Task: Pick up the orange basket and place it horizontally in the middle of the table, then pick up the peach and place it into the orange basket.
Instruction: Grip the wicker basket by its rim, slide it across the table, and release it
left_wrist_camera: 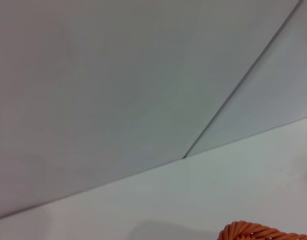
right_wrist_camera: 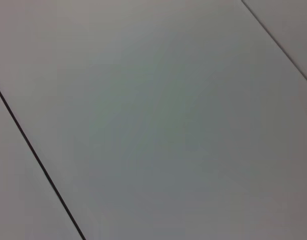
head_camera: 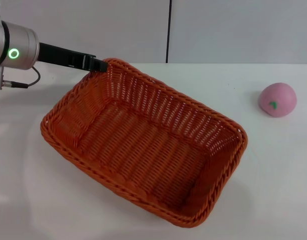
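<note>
1. Orange basket [head_camera: 143, 145]: rectangular woven wicker, sloped sides, braided rim; sits skewed mid-bench [head_camera: 273, 190].
2. Left pincer [head_camera: 99, 65] touches the basket's far rim corner; closure cannot tell.
3. Peach [head_camera: 277, 99]: smooth pink ball, toward the right edge, head view only.
4. Left wrist view catches only a rim sliver.

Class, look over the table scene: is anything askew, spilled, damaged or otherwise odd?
The orange basket sits askew, turned diagonally on the table rather than horizontally, with the left end effector at its far corner rim. The basket is empty; the peach lies apart on the right. Nothing looks spilled or damaged.
</note>
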Robot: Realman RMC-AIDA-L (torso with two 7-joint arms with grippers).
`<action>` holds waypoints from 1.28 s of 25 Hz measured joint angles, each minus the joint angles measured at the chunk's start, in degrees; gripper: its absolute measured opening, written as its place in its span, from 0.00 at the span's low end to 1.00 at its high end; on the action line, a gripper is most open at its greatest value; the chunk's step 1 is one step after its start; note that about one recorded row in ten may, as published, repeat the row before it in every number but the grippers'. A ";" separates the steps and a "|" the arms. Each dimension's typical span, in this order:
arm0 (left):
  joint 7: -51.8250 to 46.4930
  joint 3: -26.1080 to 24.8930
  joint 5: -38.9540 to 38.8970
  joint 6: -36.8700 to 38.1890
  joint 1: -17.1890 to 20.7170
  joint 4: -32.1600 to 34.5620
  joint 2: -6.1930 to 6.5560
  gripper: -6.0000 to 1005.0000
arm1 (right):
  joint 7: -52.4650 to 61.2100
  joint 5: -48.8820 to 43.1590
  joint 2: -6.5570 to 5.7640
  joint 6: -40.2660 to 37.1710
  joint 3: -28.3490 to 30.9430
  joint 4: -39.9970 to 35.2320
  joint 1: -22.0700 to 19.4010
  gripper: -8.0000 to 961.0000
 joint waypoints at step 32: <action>-5.22 -6.50 -5.83 6.71 4.36 -3.32 0.49 0.17 | 0.40 -0.23 -0.86 0.64 0.00 -0.32 1.50 0.71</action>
